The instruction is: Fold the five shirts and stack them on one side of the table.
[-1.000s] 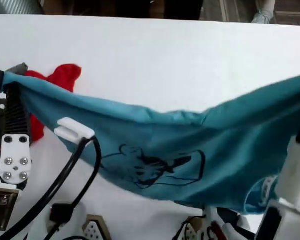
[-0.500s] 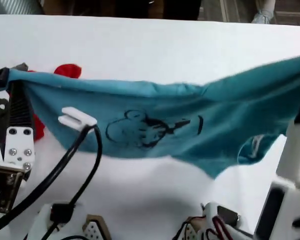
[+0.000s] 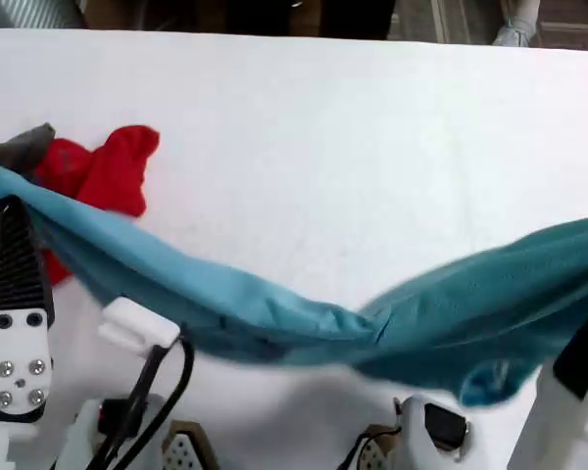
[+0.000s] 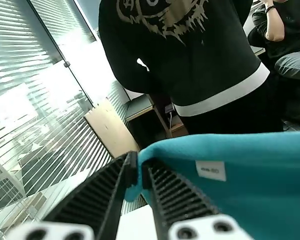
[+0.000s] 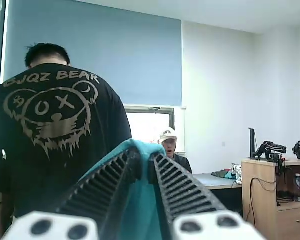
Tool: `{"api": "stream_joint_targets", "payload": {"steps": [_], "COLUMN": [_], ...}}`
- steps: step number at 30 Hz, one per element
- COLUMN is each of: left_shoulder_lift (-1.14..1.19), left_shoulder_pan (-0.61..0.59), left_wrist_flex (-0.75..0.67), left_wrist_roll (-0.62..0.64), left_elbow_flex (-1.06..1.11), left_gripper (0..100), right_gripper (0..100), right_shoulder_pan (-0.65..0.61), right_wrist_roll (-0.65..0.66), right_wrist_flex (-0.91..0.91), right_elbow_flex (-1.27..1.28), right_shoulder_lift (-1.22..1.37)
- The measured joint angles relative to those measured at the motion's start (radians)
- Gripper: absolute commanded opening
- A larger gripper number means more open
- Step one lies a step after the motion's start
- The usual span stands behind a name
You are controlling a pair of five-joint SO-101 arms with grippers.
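teal shirt [image 3: 392, 313]: it is held up over the tabletop [image 3: 323, 117], bunched into one long band that is stretched from the left edge of the high view to the right edge. It sags toward the middle, and a shadow is cast on the surface beneath it. Whether its lowest fold touches the surface cannot be told.
left end effector [image 4: 138, 172]: it is closed on one end of the teal shirt. The cloth is pinched between the two black ribbed fingers [image 4: 102, 192] right at their tips, and a white tag [image 4: 210, 170] is seen on the fabric just beside the pinch.
right end effector [image 5: 144, 167]: it is likewise closed on the teal shirt. A ridge of the cloth is clamped between its ribbed fingers [image 5: 182, 192] and spills over the tips.
red shirt [image 3: 108, 171]: it lies crumpled on the tabletop at the left side (partly covered by the raised teal band) and is not folded.
grey garment [image 3: 27, 147]: it lies at the far left edge, touching the red shirt – little of it can be made out.
black cable [image 3: 142, 397]: it is seen in the foreground by the left arm and ends in a white clip [image 3: 137, 326] in front of the teal shirt.
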Motion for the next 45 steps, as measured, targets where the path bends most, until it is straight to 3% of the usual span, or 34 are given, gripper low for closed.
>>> {"api": "stream_joint_targets", "payload": {"steps": [7, 15, 22, 27, 32, 45], "left_shoulder_lift": [0.009, 0.044, -0.037, -0.189, -0.307, -0.339], "left_shoulder_pan": [0.000, 0.002, 0.002, -0.002, -0.094, -0.163], "left_wrist_flex": [-0.018, -0.189, -0.203, -0.124, -0.091, -0.087], "left_wrist_roll": [0.002, 0.087, 0.114, 0.117, 0.117, 0.117], "left_elbow_flex": [0.181, 0.526, 0.534, 0.532, 0.531, 0.597], "left_gripper": [2, 2, 2, 2, 2, 2], "right_gripper": [2.0, 2.0, 2.0, 2.0, 2.0, 2.0], "right_shoulder_pan": [0.000, 0.000, 0.000, 0.000, 0.000, 0.000], "right_wrist_roll": [0.000, 0.000, 0.000, 0.000, 0.034, 0.043], "right_wrist_flex": [0.000, -0.034, -0.081, -0.081, -0.083, -0.087], "right_elbow_flex": [0.091, 0.143, 0.143, 0.141, 0.141, 0.147], "right_shoulder_lift": [0.028, 0.163, 0.141, 0.060, -0.005, -0.052]}}
